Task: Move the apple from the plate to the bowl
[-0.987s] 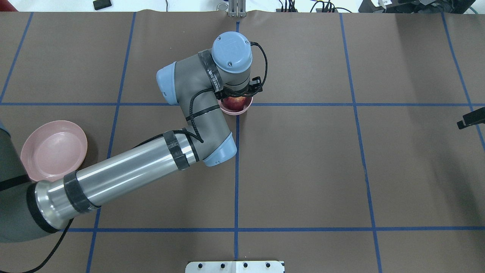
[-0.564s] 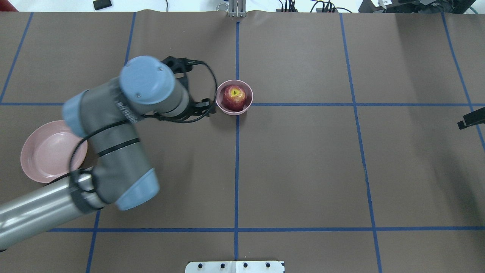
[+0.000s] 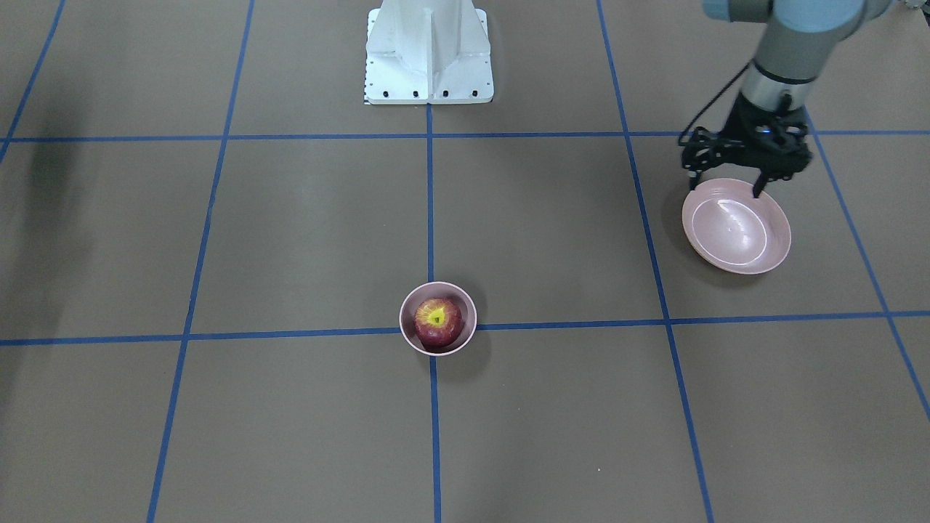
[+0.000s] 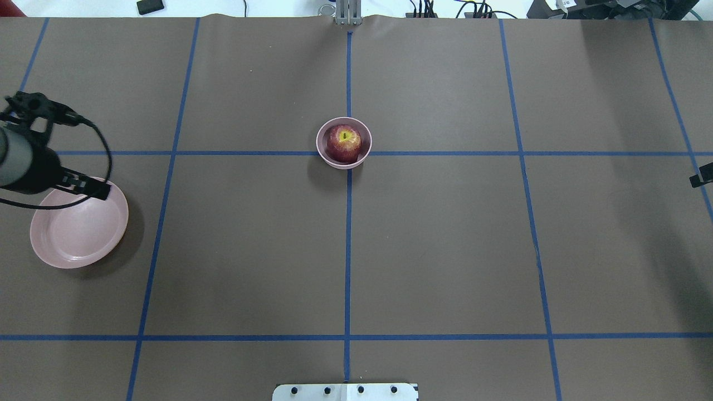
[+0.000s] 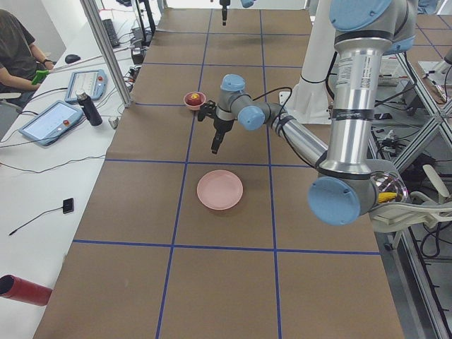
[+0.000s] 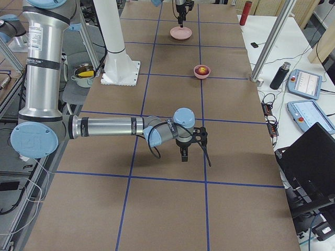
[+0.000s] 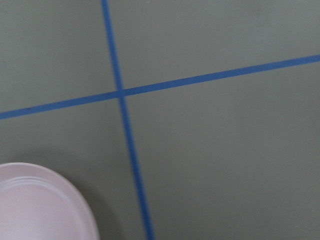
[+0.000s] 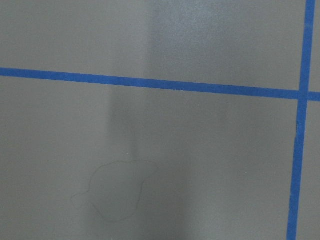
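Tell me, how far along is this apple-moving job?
Looks done: the small dark red apple sits inside the small deep pale-pink bowl, and the wide shallow pink plate is empty. In hand: nothing; the open left gripper hovers by the plate. Left: nothing visible.

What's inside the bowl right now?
The apple sits inside the bowl, its yellow-green stem dimple facing up, and fills most of it. The bowl's bottom is covered by the apple, so anything beneath it cannot be seen.
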